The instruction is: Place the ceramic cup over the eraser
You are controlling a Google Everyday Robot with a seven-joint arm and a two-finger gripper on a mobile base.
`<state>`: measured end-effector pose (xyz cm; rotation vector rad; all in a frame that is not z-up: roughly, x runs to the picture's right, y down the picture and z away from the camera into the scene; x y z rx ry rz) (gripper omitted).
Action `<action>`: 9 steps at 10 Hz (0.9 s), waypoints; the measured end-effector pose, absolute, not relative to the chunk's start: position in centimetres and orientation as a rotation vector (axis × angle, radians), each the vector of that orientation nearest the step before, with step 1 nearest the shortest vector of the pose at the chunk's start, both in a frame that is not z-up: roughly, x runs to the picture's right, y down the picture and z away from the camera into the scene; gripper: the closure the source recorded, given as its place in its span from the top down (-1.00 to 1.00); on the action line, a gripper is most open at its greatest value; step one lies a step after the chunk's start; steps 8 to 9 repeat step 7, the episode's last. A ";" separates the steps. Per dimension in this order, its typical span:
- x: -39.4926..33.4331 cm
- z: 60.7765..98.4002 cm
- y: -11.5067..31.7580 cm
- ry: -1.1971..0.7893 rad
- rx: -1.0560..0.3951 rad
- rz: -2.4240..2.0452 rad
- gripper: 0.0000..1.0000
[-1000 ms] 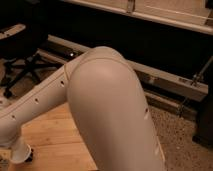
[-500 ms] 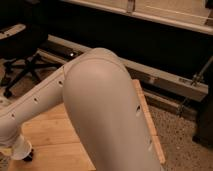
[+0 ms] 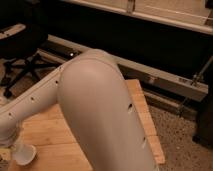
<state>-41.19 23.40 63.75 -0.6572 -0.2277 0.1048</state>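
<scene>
My big white arm [image 3: 100,115] fills the middle of the camera view and reaches down to the lower left. My gripper [image 3: 12,142] is at the lower left edge, at the end of the arm, directly above the ceramic cup [image 3: 24,154]. The cup is small and white and stands on or just above the wooden table [image 3: 142,117]; I cannot tell whether it touches. The eraser is hidden or out of view.
A black office chair [image 3: 22,62] stands on the floor at the back left. A long metal rail [image 3: 165,82] runs behind the table. Speckled floor [image 3: 187,142] lies past the table's right edge.
The arm has shifted slightly. A dark patch that showed under the white cup at the lower left no longer shows; the cup stays in about the same place.
</scene>
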 end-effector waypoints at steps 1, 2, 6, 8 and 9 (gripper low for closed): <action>-41.1 63.9 23.4 -0.223 -0.662 0.102 0.60; -41.1 64.0 23.3 -0.221 -0.663 0.103 0.60; -41.1 64.1 21.3 -0.264 -0.635 0.164 0.60; -41.2 64.1 21.4 -0.266 -0.635 0.163 0.60; -41.2 64.1 21.4 -0.266 -0.635 0.163 0.60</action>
